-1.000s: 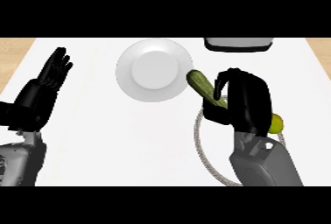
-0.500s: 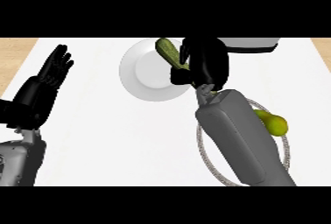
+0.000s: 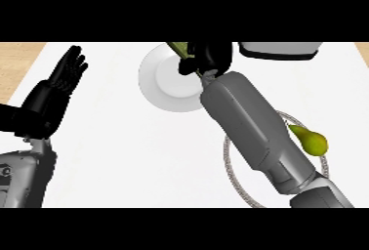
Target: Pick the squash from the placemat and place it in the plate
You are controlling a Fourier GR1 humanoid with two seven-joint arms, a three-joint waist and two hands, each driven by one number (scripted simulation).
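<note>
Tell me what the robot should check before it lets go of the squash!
1. Squash in the right hand: ok, the fingers curl round it.
2. Squash over the plate: ok, it sits above the plate's upper edge, though not the middle.
3. Squash touching the plate: cannot tell, the view looks straight down.
4. Room on the plate: ok, the part that shows is bare; the forearm hides some of it.
5. Left hand out of the way: ok, it rests open at the left.
6. Pear undisturbed: ok, it lies on the placemat, apart from the plate.
</note>
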